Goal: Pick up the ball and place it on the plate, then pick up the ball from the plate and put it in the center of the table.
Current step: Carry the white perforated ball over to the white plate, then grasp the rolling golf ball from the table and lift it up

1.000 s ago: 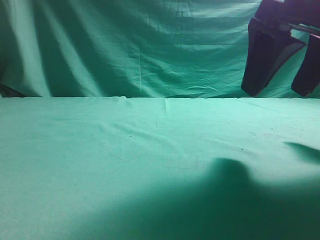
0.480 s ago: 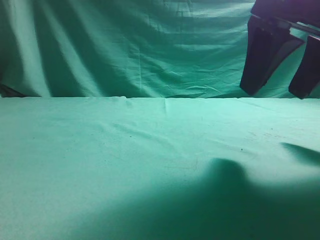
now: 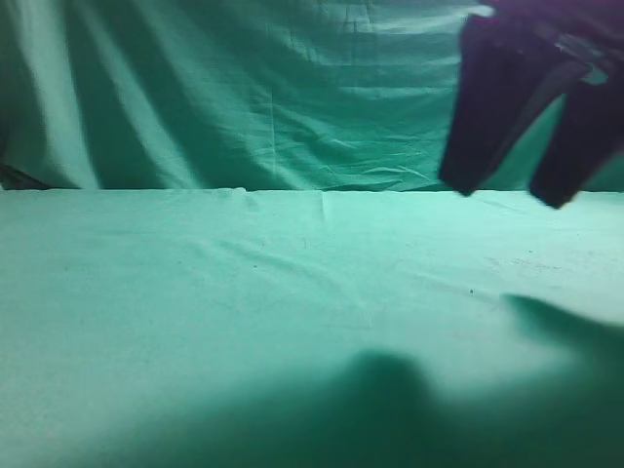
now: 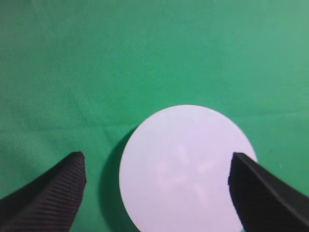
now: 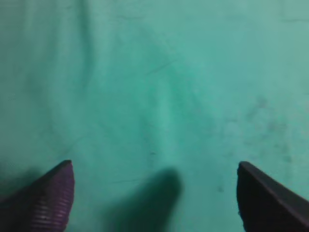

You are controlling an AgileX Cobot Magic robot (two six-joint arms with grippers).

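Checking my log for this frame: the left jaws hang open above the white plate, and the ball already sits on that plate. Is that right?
Not quite. The left wrist view shows the left gripper open above the white plate, but the plate is bare: no ball rests on it. No ball shows in any view.

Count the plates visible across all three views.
1. A round white plate lies on the green cloth in the left wrist view, below the open left hand. The exterior and right wrist views show none; more could lie outside the frames.
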